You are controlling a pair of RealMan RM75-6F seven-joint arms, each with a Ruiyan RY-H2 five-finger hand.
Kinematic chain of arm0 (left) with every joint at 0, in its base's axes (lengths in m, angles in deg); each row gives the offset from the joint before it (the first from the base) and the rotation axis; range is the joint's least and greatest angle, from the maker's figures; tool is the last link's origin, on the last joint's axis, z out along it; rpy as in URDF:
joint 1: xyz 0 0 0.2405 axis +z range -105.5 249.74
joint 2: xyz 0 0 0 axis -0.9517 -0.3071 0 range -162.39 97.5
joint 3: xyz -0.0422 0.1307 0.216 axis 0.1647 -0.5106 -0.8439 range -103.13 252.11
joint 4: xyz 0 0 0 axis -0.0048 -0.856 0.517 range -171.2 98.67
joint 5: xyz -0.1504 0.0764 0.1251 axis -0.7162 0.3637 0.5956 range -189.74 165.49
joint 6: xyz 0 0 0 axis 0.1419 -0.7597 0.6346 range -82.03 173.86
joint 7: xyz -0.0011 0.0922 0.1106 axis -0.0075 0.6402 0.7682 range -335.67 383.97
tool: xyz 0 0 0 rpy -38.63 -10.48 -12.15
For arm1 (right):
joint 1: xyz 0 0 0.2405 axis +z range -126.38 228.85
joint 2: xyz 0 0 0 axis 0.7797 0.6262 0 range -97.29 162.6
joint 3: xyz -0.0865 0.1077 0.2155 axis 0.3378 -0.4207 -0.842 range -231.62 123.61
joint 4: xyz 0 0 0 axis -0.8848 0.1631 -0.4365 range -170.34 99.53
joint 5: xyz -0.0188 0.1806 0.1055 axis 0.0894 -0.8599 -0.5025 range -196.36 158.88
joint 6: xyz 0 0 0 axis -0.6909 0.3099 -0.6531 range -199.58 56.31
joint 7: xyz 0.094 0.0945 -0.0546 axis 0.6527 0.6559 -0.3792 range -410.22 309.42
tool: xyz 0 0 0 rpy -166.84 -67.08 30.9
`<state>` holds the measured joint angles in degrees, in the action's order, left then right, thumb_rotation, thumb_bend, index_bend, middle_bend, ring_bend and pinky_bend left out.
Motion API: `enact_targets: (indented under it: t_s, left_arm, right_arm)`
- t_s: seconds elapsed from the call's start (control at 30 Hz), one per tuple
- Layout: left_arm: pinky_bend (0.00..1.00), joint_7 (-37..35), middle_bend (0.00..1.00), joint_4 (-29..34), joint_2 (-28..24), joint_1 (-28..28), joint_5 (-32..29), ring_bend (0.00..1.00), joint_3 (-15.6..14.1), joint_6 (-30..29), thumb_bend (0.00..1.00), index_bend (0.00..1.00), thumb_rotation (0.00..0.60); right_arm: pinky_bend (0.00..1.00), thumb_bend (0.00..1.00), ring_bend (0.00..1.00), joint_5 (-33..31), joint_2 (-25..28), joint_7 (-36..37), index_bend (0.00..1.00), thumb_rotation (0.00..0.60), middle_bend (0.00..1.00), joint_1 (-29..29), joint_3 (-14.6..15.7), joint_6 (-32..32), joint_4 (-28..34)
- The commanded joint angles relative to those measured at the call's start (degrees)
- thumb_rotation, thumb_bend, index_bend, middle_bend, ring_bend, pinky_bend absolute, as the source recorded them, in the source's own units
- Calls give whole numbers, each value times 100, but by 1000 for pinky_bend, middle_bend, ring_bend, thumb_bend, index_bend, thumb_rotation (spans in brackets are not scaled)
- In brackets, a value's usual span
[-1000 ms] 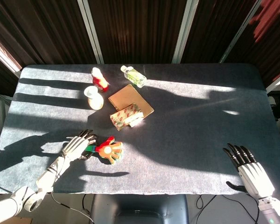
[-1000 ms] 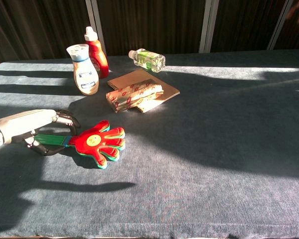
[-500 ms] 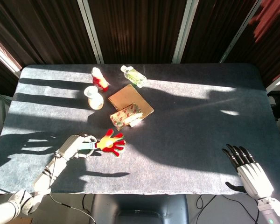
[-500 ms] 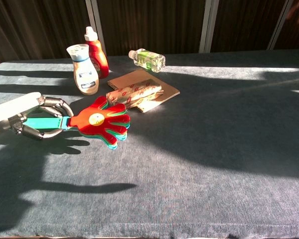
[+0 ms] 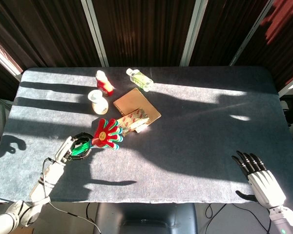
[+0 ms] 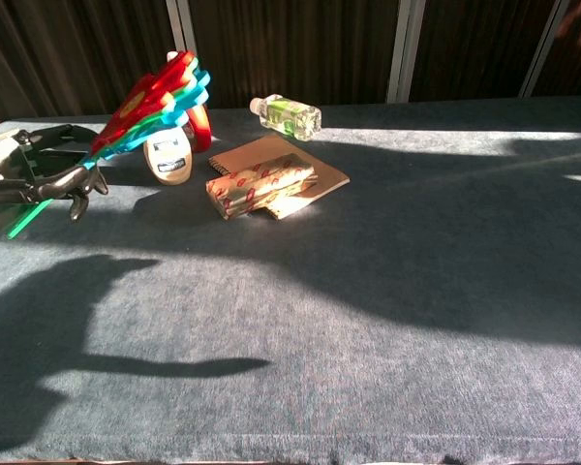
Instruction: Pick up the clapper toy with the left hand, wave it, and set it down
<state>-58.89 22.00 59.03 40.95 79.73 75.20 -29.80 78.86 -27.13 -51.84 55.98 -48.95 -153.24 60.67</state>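
Since a second ago you have lifted the clapper toy [image 6: 153,102] off the cloth: it lay flat beside your left hand [image 6: 34,174] then, and now it rides up in the air, tilted steeply. Your left hand has its fingers wrapped round the green handle, whose tail pokes out below the fist in the chest view. From that grip the toy's long axis runs up and away toward the far side of the table, the red-and-blue palm-shaped head at the top. In the head view the head sits just up and to the right of your hand [image 5: 76,146], with the toy [image 5: 106,133] overlapping the edge of the red-patterned packet [image 5: 132,120] on the brown notebook [image 5: 136,104].

Your right hand [image 5: 259,175] hovers with fingers spread at the near right corner, well apart from everything, holding nothing.

Judging by this, the pick-up is done and the wave is due. Swing along the handle's line with care: the cream bottle [image 6: 165,145] and the red bottle [image 6: 196,121] stand just behind the raised head in the chest view, and the clear bottle [image 6: 286,115] lies further right. A low or far sweep could knock them.
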Motion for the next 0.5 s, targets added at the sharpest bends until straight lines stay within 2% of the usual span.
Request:
enact_targets:
  t_s: [0.03,0.1,0.13,0.3,0.37,0.4,0.43,0.5]
  left_arm:
    - [665,-3460,739,756,-709,154,-128,450,327,-583,684,792,600]
    - [663,-4215,740,738,-849,209,-116,449,409,-788,684,792,600]
    - [663,-4304,740,686,-868,228,-85,449,418,-868,685,792,600]
    - [673,-4046,743,479,-870,223,142,453,301,-968,686,792,600]
    - [690,-3455,749,217,-846,144,496,467,50,-903,690,792,600]
    - [696,-2917,751,13,-830,69,743,471,-138,-793,694,792,600]
    - [700,-1550,753,-528,-859,-205,1482,474,-714,-251,700,792,600]
    - [701,-582,755,-480,-890,-346,1555,475,-872,265,716,792,600]
  right_arm:
    - [0,140,0,-8,2,-4,0,600,0,-3,-4,-5,6]
    - [0,140,0,-23,1,-14,0,600,0,-7,-15,-15,11]
    - [0,140,0,-32,1,-18,0,600,0,-9,-17,-15,15]
    - [0,141,0,-48,0,-33,0,600,0,-10,-24,-12,26]
    - [0,140,0,-54,-2,-42,0,600,0,-8,-25,-3,29]
    - [0,141,0,-55,-1,-42,0,600,0,-7,-22,5,34]
    - [0,140,0,-52,2,-44,0,600,0,-11,-19,-1,41]
    - [0,140,0,-57,3,-52,0,600,0,-13,-19,2,48]
